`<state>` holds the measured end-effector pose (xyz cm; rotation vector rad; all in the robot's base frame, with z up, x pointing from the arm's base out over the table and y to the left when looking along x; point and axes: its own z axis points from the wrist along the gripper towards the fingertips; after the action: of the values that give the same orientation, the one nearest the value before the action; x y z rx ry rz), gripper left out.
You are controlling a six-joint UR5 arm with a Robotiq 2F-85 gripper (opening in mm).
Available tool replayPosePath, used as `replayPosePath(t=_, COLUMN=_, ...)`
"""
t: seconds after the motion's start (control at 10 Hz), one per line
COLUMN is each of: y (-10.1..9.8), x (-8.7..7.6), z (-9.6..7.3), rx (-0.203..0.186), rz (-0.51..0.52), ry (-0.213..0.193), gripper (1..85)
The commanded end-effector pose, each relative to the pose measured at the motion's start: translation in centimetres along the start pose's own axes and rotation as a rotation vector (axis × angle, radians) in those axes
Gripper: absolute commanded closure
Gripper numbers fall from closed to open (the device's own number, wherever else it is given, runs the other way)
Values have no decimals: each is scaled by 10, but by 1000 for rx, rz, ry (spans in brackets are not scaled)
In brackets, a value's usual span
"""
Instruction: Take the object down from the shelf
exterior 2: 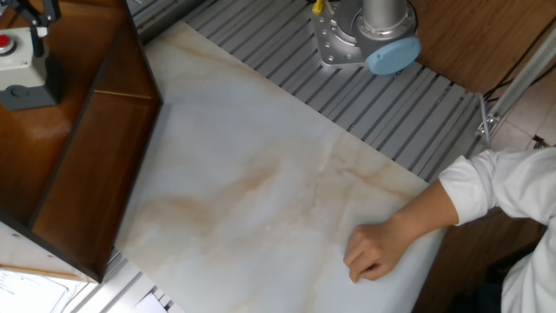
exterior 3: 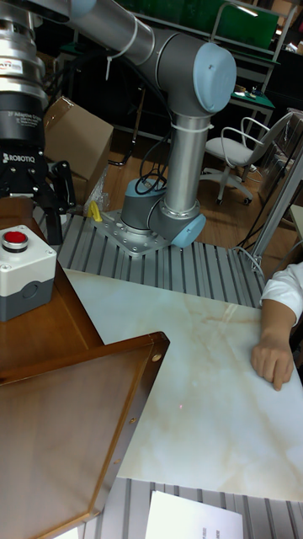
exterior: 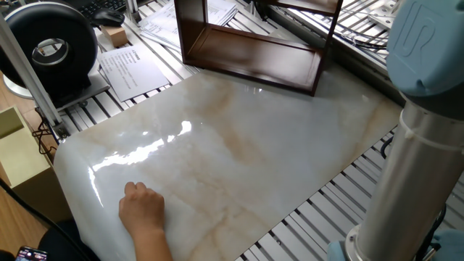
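Atop the shelf (exterior 3: 50,337) (reddish-brown wood) sits a grey red-buttoned object (exterior 3: 25,271).

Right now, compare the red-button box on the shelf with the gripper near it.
The button box is pale grey with a red button on top, while the gripper is black. The box rests on the top of the shelf, and the gripper hangs from the arm. Both are at the shelf's top level.

"ROBOTIQ" on the pincer (exterior 3: 44,206) body
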<state>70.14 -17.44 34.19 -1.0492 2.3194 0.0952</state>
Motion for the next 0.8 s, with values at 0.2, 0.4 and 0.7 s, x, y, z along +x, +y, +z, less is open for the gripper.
replayPosePath(t=0.2, y=-4, x=0, z=1, rx=9, rz=2, ry=-14, gripper=7)
replayPosePath(t=0.4, y=-2, x=-1, z=4, rx=4, rz=0, ry=-20, gripper=7)
replayPosePath(t=0.7, y=1, x=-1, z=6, rx=0, rz=-7, ry=-36, gripper=7)
